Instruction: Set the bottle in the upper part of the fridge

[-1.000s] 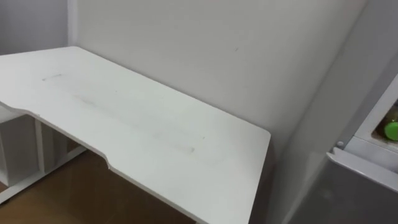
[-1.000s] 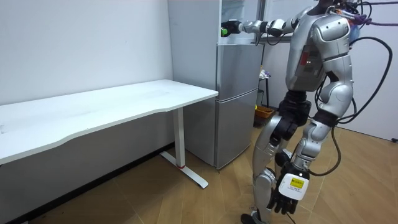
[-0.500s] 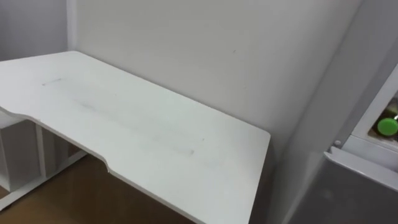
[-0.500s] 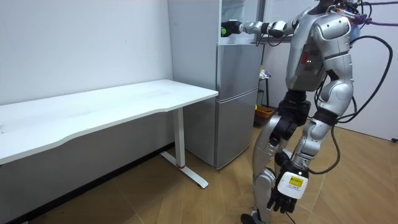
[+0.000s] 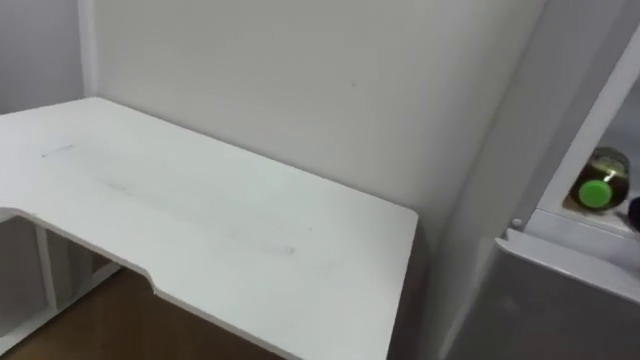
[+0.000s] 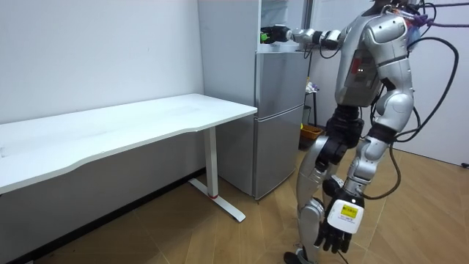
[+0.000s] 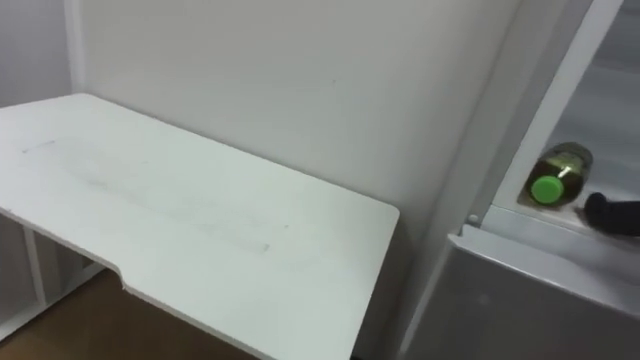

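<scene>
- Bottle (image 7: 560, 160) lies on its side inside upper fridge (image 7: 620, 105), green cap (image 7: 545, 188) pointing near, body running far.
- Right hand (image 7: 612, 214) just right of cap; can't tell its grip.
- Left hand (image 6: 333, 233) hangs low, fingers relaxed, empty.

Torso and limb shells are glossy silver-grey with rounded contours. Joints at hip, knee and elbow are black. The left hand (image 6: 333, 235) has black fingers and a white tag with a yellow patch at its back. The right hand (image 6: 278, 33) is black, on a silver forearm with dark rings. A dark cable loops from the back; blue and purple straps rise from the shoulders.
</scene>
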Available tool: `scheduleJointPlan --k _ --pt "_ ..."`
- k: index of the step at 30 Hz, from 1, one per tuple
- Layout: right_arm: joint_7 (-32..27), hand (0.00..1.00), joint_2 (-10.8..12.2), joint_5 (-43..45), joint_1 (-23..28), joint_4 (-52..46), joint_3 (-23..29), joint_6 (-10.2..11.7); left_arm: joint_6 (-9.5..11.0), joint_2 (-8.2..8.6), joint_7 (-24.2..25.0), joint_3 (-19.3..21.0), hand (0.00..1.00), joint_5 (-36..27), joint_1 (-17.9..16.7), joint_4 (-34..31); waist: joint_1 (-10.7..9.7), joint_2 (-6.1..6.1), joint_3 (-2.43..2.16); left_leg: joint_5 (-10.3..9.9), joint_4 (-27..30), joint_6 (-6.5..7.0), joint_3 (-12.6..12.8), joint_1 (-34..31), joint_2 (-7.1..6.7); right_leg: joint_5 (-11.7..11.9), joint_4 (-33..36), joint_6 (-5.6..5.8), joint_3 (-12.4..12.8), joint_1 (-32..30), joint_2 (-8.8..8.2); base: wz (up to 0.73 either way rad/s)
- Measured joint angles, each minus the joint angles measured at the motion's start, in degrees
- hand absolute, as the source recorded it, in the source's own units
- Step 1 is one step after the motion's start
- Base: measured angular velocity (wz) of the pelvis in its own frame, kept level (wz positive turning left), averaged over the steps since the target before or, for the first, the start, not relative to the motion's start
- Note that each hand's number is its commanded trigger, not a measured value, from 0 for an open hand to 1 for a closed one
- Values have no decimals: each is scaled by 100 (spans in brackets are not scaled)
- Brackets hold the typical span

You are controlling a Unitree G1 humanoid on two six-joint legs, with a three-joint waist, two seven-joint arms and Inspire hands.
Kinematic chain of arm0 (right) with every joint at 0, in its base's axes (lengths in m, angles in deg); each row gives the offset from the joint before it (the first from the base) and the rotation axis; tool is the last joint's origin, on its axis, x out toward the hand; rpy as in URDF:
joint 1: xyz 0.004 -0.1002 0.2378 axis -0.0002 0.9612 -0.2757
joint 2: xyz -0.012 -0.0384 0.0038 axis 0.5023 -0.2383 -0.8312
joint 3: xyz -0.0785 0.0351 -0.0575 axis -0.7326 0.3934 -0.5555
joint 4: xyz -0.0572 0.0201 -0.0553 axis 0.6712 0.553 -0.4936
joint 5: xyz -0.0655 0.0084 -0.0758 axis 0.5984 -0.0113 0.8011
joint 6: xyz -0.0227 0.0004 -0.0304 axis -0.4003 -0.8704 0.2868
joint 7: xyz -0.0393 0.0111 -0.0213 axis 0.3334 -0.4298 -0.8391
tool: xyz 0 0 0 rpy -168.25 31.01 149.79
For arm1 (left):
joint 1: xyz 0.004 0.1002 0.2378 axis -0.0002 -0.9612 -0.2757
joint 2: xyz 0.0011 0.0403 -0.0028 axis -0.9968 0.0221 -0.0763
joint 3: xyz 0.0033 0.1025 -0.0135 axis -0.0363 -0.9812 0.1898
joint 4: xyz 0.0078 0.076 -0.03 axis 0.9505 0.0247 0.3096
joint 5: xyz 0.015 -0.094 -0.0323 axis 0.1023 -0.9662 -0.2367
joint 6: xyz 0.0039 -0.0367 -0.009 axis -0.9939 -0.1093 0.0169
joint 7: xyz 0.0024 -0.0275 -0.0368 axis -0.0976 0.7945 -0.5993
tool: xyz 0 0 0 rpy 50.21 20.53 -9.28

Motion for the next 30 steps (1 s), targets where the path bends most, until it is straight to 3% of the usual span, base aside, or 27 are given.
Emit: scheduleJointPlan --k 11,14,15,18,20,23,24,25,30 --pt "-426 0 12 -346 545 -1145 274 15 164 88 -60 97 0 -9 76 -185 -466 93 16 -1 -237 5 306 302 15 -3 -9 5 336 24 -14 -17" --pt "-607 0 12 -487 763 -1388 360 15 190 142 -134 88 0 -9 73 -172 -523 111 28 -1 -288 5 384 370 20 -4 -8 5 411 20 -15 -14" --pt "-657 0 20 -499 839 -1548 366 16 190 174 -171 83 0 -9 65 -164 -532 157 52 -2 -302 5 428 390 25 -4 -7 5 454 14 -15 -17" --pt "-834 0 30 -555 1010 -1915 455 19 216 199 -203 70 0 -16 68 -138 -568 203 39 -1 -324 6 510 398 32 -4 -1 5 524 -41 -15 -14" --pt "-974 0 132 -556 1203 -2329 669 43 223 211 -204 74 0 -12 56 -111 -556 243 32 0 -359 7 561 429 33 -4 4 5 567 -50 -17 -13" --pt "-1239 0 469 -399 1519 -2935 876 232 242 270 -205 76 0 16 64 -72 -573 328 40 0 -380 8 619 512 33 -4 5 6 619 -27 -16 -10" --pt "-1311 0 602 -252 1683 -3177 965 275 264 299 -204 76 0 11 112 -71 -555 381 74 -1 -380 7 651 555 40 -4 7 6 653 -44 -11 -13" --pt "-1369 0 746 -127 1809 -3417 996 326 318 343 -205 72 0 -14 133 -57 -549 399 82 -2 -388 7 688 584 43 -4 17 6 692 -58 -10 -15" --pt "-1514 0 1011 120 2641 -4589 995 667 596 413 -237 -113 0 -10 166 -43 -592 506 90 -14 -413 18 740 556 43 -26 82 33 758 -104 -19 -5"
